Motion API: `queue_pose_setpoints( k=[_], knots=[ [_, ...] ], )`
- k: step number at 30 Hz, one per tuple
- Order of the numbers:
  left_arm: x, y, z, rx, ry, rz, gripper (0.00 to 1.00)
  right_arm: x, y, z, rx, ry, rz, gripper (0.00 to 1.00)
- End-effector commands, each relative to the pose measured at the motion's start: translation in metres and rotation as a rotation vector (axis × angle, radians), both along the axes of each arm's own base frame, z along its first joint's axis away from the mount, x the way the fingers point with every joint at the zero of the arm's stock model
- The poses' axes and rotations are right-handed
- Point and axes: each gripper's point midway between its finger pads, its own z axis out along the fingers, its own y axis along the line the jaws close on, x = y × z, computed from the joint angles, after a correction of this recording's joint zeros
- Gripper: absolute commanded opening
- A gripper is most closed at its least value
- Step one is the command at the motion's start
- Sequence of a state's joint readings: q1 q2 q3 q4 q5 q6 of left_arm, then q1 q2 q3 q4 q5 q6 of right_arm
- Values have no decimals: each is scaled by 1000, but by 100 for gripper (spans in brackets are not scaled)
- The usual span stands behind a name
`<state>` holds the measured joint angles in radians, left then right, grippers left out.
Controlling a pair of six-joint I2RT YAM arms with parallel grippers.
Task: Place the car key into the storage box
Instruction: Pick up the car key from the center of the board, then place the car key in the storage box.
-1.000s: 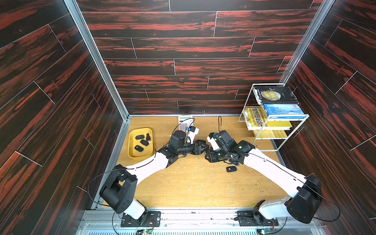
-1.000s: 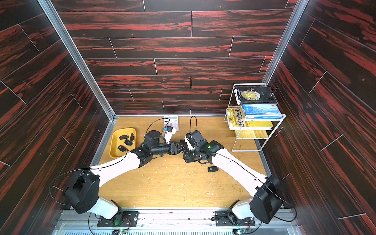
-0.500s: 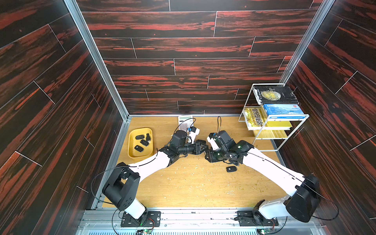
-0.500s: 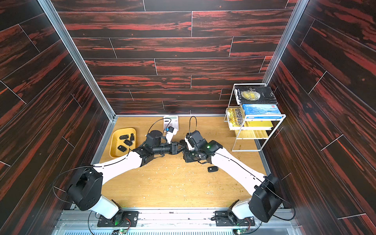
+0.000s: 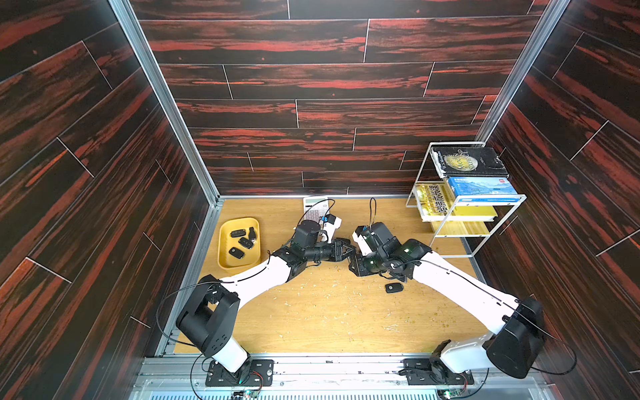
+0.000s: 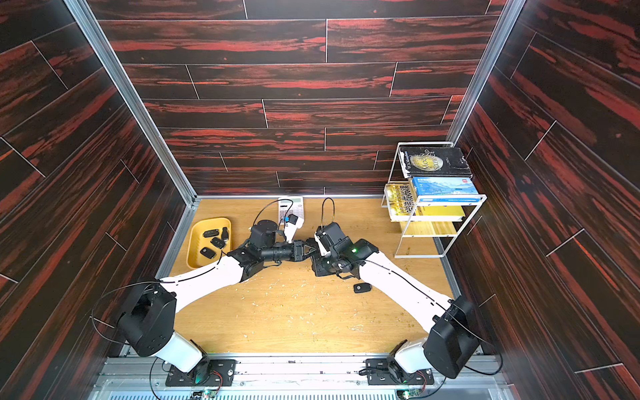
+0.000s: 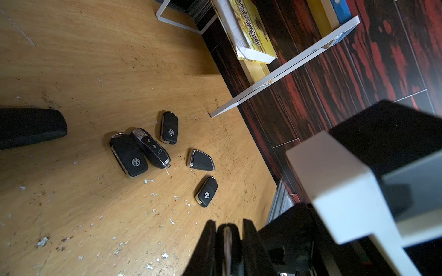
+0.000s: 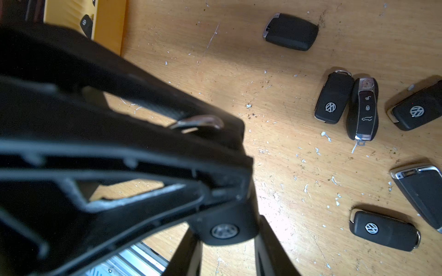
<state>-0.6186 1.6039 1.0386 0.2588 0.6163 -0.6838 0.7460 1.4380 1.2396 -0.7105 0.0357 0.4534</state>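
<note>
Right wrist view: left gripper (image 8: 244, 149) out of focus, covering most of the car key (image 8: 224, 231); storage box (image 8: 108, 26) largely behind it and cropped at the frame edge. Silver-trimmed key (image 8: 423, 191) cropped too. In both top views the car key cannot be made out.
</note>
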Motion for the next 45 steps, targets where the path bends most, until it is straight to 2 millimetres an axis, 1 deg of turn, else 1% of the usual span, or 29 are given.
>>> queue_pose_setpoints(
  k=[1, 2, 4, 6, 7, 9, 12, 14, 17, 22, 26, 27, 29, 30, 31, 34, 36, 39, 43, 45],
  knots=[
    [-7, -2, 10, 1, -6, -30, 0, 12, 5, 16, 28, -49, -16, 0],
    [-7, -1, 9, 4, -3, -30, 0, 12, 6, 16, 31, -48, -13, 0],
    [-8, 1, 9, 8, -4, -27, 0, 13, 9, 15, 32, -41, -4, 6],
    [-9, 2, 10, 15, -9, -24, 0, 13, 12, 12, 34, -29, 4, 27],
    [-10, 3, 10, 17, -13, -23, 0, 13, 13, 11, 37, -24, 6, 34],
    [-10, 4, 10, 22, -13, -19, 0, 13, 17, 10, 45, -18, 15, 43],
    [-10, 4, 7, 28, -8, -19, 0, 14, 18, 10, 45, -16, 21, 52],
    [-10, 5, 7, 31, -8, -16, 0, 14, 17, 11, 42, -26, 22, 61],
    [-8, 4, 6, 34, -8, -14, 0, 13, 16, 13, 45, -34, 32, 68],
    [-2, 7, 5, 51, -27, 17, 0, 2, 19, 2, 47, 14, 77, 69],
    [14, 15, 4, 82, -35, 58, 0, -5, 18, 2, 70, 12, 101, 70],
    [20, 19, 5, 78, -31, 70, 0, -6, 17, 3, 73, 3, 99, 75],
    [33, 28, 4, 73, -18, 100, 0, -4, 14, 9, 83, -28, 88, 78],
    [40, 35, 3, 74, -13, 119, 0, -3, 12, 12, 86, -45, 80, 90],
    [46, 44, 1, 81, -7, 141, 0, -1, 10, 16, 91, -62, 73, 99],
    [59, 71, -6, 110, 16, 197, 0, 5, 9, 26, 121, -90, 63, 98],
    [64, 91, -9, 136, 20, 233, 0, 7, 11, 28, 141, -95, 68, 98],
    [68, 123, -2, 165, 16, 294, 0, 7, 16, 29, 167, -102, 86, 99],
    [68, 167, 10, 233, -4, 390, 0, 9, 21, 25, 191, -113, 97, 98],
    [68, 194, 14, 271, -6, 466, 0, 10, 23, 21, 197, -113, 102, 98]
  ],
)
